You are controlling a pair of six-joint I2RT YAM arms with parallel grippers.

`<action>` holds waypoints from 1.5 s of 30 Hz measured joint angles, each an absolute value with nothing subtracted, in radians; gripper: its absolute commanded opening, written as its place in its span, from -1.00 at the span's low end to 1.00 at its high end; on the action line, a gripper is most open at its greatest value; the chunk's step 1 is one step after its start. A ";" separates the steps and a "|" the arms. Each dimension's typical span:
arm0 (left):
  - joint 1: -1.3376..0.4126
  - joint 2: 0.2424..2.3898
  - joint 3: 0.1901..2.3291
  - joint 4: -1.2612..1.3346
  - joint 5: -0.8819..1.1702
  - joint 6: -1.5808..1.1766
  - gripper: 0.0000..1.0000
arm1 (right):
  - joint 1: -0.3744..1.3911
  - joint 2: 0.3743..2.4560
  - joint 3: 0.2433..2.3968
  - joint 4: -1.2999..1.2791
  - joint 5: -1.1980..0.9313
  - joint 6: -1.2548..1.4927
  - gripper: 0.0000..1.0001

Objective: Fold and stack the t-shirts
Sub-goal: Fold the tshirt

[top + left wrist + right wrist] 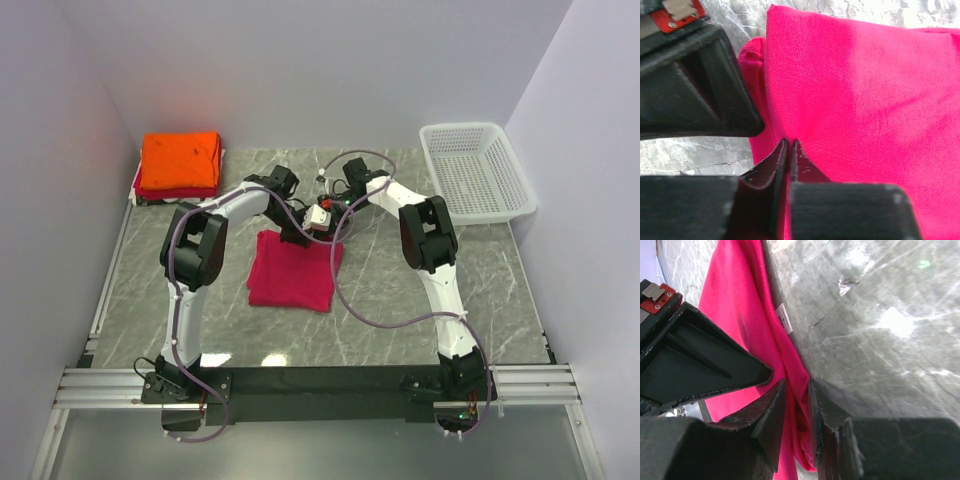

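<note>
Mid-table: crimson-pink tee (291,271), folded into flat rectangle, slightly skewed. Far-left corner: orange tee (181,155) folded, topping stack; red tee (178,190) beneath, front edge showing.

Overhead overview — wrists close on t-shirt (290,272)

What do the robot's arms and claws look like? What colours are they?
The left arm and right arm are white tubes with chunky black joints. Thin purplish-grey cables loop beside them. The left claw and right claw are black, each with two wedge-shaped fingers tapering to thin tips. A small red plate with screws sits on a claw's body.
</note>
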State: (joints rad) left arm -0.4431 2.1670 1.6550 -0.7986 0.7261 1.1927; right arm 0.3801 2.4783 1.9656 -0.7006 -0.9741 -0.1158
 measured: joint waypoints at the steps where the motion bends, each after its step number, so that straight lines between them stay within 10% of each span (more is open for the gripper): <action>1: -0.443 2.167 1.655 -0.798 0.726 1.191 -0.99 | 0.383 2.478 1.966 -0.703 -0.973 -0.117 -0.37; 30: -0.365 2.074 1.622 -0.750 0.736 1.183 -0.93 | 0.373 2.482 1.985 -0.675 -0.921 -0.027 -0.26; 45: -0.285 2.090 1.650 -0.669 0.703 0.952 -0.09 | 0.268 2.251 1.818 -0.614 -0.625 -0.012 -0.26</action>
